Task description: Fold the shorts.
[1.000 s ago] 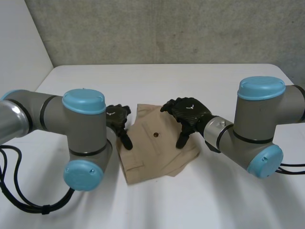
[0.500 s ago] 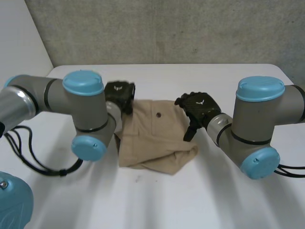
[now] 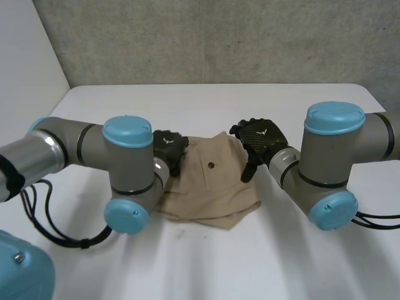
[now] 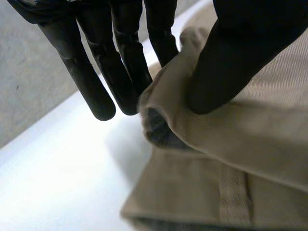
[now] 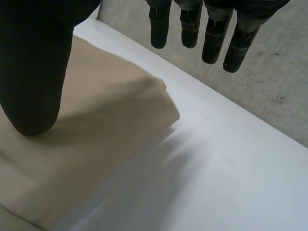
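Tan shorts (image 3: 209, 190) lie bunched in the middle of the white counter (image 3: 281, 106), between the two arms. A top layer is already doubled over a lower one, and a small dark button (image 3: 212, 165) faces up.

The left hand (image 3: 170, 147) is at the shorts' left edge. In its wrist view a rolled fold of cloth sits between its thumb (image 4: 231, 62) on top and its straight fingers (image 4: 96, 86) behind, so it is pinching that edge. Most likely the grip is there to carry or steady the layer being turned over.

The right hand (image 3: 259, 139) is at the far right corner of the shorts and grips nothing. Its fingers hang straight and spread over bare counter just beyond the cloth, while its thumb lies over the top layer. I cannot tell whether the thumb presses or only hovers. That place suits pinning the corner while the other side is worked.

The fold looks partly made. The near edge is uneven and the layers do not line up.
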Tool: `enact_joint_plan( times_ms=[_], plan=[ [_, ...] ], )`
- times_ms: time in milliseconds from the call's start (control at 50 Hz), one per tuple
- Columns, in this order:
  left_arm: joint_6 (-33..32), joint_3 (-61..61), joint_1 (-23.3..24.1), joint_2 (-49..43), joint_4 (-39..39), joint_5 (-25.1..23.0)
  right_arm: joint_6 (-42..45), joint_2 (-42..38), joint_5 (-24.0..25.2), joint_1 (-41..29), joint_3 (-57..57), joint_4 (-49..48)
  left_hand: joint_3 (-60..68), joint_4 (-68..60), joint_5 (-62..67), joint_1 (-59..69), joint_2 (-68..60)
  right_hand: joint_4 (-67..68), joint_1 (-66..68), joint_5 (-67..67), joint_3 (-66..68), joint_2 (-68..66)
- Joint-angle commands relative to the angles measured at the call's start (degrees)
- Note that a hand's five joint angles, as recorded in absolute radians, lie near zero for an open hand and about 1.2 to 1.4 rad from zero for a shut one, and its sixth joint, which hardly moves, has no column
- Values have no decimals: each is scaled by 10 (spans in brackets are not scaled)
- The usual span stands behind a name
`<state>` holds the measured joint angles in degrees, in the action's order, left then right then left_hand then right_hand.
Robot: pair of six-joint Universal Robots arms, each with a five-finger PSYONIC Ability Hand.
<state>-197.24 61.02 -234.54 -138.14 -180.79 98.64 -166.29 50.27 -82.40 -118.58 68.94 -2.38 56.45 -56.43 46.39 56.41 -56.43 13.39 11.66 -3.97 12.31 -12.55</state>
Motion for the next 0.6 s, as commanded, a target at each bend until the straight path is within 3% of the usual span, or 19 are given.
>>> enact_joint_plan(
  times_ms=[20,120,400,600],
  plan=[
    [-1,56,14,60,3,59,10,-2,48,0,-15,47,-358,358,-357,-358,358,-34,-17,40,-23,26],
    [2,66,20,70,3,74,10,-17,65,0,-25,77,-454,454,-453,-453,454,-34,-17,40,-23,26],
    [58,94,46,64,5,49,39,-54,58,1,-48,92,-454,454,-453,-454,454,-34,-17,40,-23,26],
    [43,74,22,22,18,42,51,-73,58,2,-48,92,-442,442,-442,-442,442,-34,-17,40,-23,26]
  ],
)
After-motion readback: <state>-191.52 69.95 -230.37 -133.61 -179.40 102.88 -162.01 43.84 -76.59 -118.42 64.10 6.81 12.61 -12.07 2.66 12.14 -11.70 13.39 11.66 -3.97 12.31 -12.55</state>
